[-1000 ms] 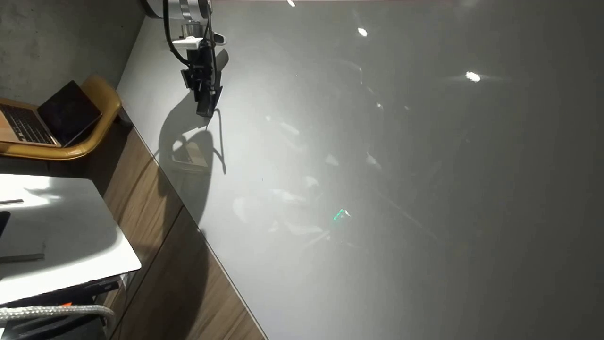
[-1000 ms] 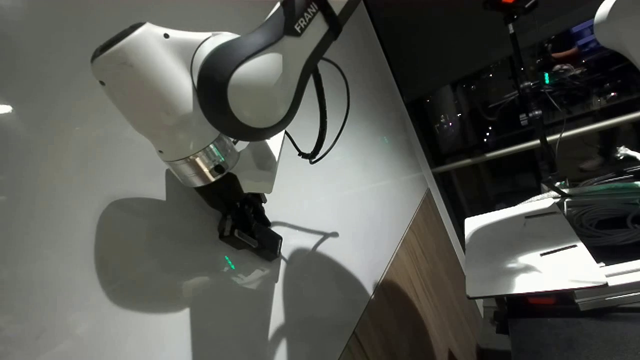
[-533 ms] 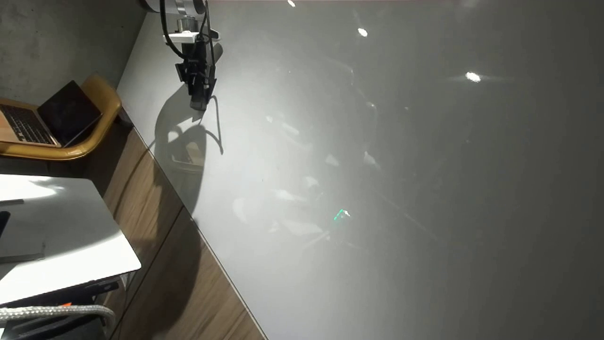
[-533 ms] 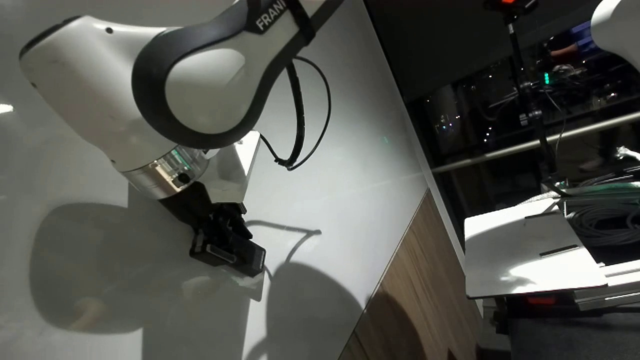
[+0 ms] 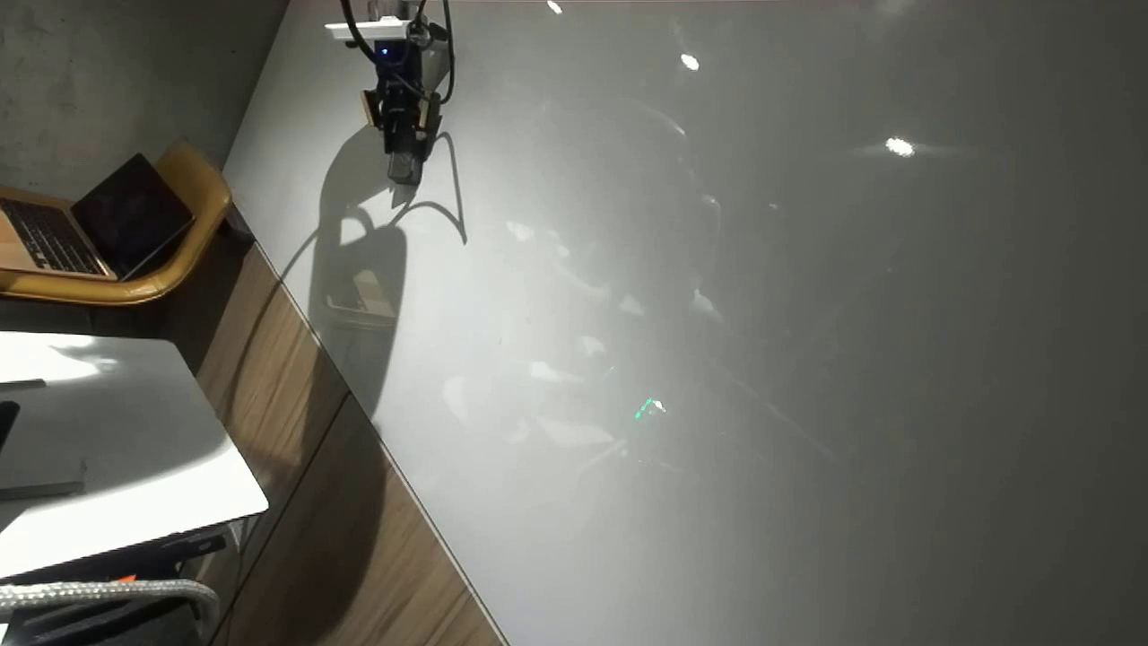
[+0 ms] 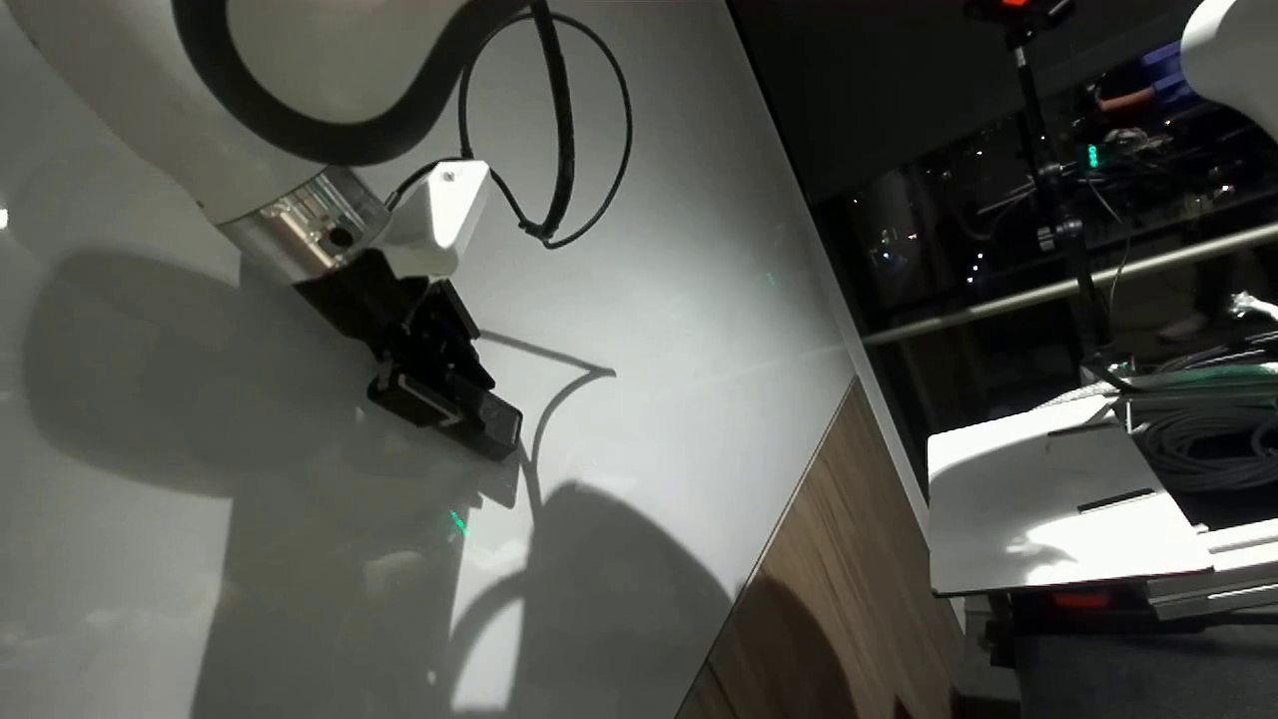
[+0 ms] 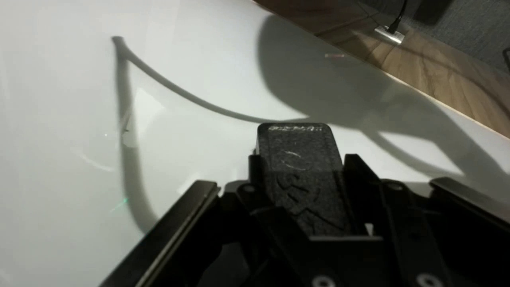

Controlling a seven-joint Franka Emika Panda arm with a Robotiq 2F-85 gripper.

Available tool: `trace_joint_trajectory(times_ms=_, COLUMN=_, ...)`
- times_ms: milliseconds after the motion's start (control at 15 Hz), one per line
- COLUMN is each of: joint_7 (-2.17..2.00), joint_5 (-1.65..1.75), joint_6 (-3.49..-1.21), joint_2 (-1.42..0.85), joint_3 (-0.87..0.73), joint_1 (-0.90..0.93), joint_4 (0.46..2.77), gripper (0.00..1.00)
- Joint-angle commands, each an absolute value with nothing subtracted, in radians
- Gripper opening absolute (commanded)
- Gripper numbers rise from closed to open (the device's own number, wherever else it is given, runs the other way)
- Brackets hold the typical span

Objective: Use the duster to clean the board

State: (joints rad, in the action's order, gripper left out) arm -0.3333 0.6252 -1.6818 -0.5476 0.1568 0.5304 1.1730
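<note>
The duster (image 7: 297, 155) is a dark grey-black block with scratch marks on its face. It points forward from my gripper (image 7: 303, 171), whose two fingers press on its sides. The duster also shows at the gripper's tip in both exterior views (image 5: 404, 168) (image 6: 496, 424). The gripper (image 5: 408, 126) hangs over the upper left part of the board (image 5: 717, 502) in that exterior view. The board is glossy white-grey with reflections and only tiny dark specks. I cannot tell if the duster's end touches the board. Its underside is hidden.
Brown wood (image 5: 305, 502) borders the board's edge. A laptop (image 5: 130, 215) lies on a yellow chair (image 5: 202, 193) beyond that edge. A small white tabletop (image 5: 134, 431) stands near, also seen in an exterior view (image 6: 1038, 529). Cables (image 6: 564, 130) loop from the arm.
The gripper with the duster has moved upward in both exterior views. It shifts slightly right in an exterior view after a small move left, and left in an exterior view. The duster stays held.
</note>
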Motion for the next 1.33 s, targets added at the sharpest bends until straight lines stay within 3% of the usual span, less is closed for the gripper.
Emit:
trace_joint_trajectory(times_ms=0, joint_7=-0.272, joint_5=0.637, joint_6=-1.720, joint_2=-0.480, joint_3=0.124, joint_1=0.447, joint_4=1.197, gripper=0.28)
trace_joint_trajectory(times_ms=733, joint_7=-0.237, joint_5=0.250, joint_6=-1.890, joint_2=-0.201, joint_3=0.155, joint_1=0.237, joint_4=1.904, gripper=0.28)
trace_joint_trajectory(times_ms=1267, joint_7=-0.170, joint_5=0.165, joint_6=-1.635, joint_2=-0.099, joint_3=0.137, joint_1=0.170, joint_4=2.096, gripper=0.28)
